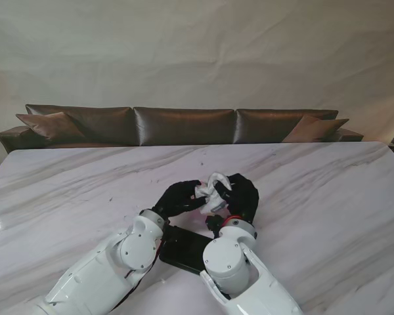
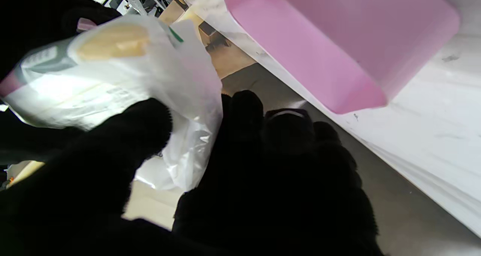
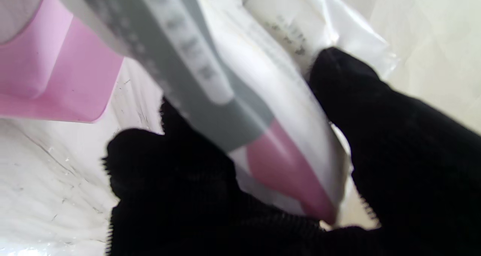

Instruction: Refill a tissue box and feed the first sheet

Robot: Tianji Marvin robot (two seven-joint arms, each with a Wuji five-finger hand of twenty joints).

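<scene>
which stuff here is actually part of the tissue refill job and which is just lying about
Part of the job:
- tissue pack, held by both hands
- pink box
- left hand
- right hand

Just lying about:
- sofa beyond the table
- cushions

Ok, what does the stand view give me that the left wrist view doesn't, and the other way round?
Only the stand view: both black-gloved hands, left hand and right hand, closed together on the pack over the marble table, with a brown sofa behind. Only the left wrist view: the pink tissue box on the table, and the pack's loose clear wrapper end. Both: the tissue pack in the left hand.
</scene>
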